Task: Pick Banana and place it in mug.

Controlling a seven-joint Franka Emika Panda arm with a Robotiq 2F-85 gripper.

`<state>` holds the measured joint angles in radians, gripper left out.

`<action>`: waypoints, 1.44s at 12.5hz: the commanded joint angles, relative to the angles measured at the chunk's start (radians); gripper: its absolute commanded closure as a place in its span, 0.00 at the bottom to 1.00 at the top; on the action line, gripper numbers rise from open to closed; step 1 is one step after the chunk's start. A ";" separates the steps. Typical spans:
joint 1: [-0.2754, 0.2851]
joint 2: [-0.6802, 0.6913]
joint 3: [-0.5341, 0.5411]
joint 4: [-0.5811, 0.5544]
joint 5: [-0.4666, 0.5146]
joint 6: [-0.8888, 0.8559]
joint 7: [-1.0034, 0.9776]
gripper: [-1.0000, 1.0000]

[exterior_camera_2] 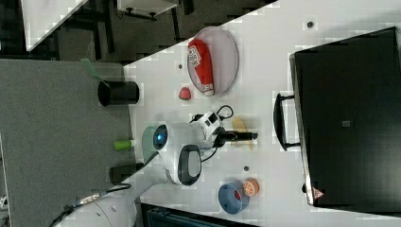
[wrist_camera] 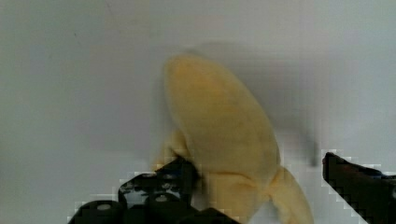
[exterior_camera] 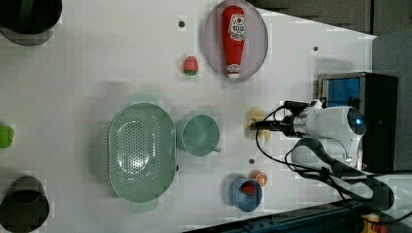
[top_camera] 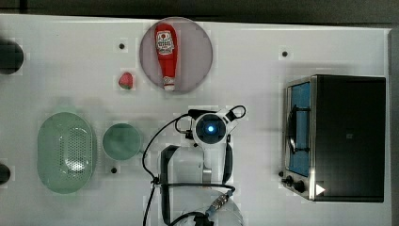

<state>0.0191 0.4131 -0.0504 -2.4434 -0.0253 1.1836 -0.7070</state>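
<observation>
End effector wide, banana part-hidden

claw open | fingers straddle banana | white table

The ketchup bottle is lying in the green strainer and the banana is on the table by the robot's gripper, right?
Not quite. In the top view the ketchup bottle lies on the round plate, not in the green strainer, which holds nothing. The banana does lie on the table by the gripper.
</observation>
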 commanded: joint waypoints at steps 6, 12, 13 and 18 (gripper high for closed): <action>-0.020 -0.060 -0.012 0.004 0.000 0.027 -0.040 0.69; -0.030 -0.337 -0.027 0.026 0.001 -0.235 -0.038 0.69; -0.033 -0.396 -0.030 0.049 0.002 -0.333 -0.038 0.69; -0.032 -0.642 -0.037 0.188 0.002 -0.709 -0.038 0.69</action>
<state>-0.0196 -0.2235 -0.0712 -2.2812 -0.0415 0.5122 -0.7217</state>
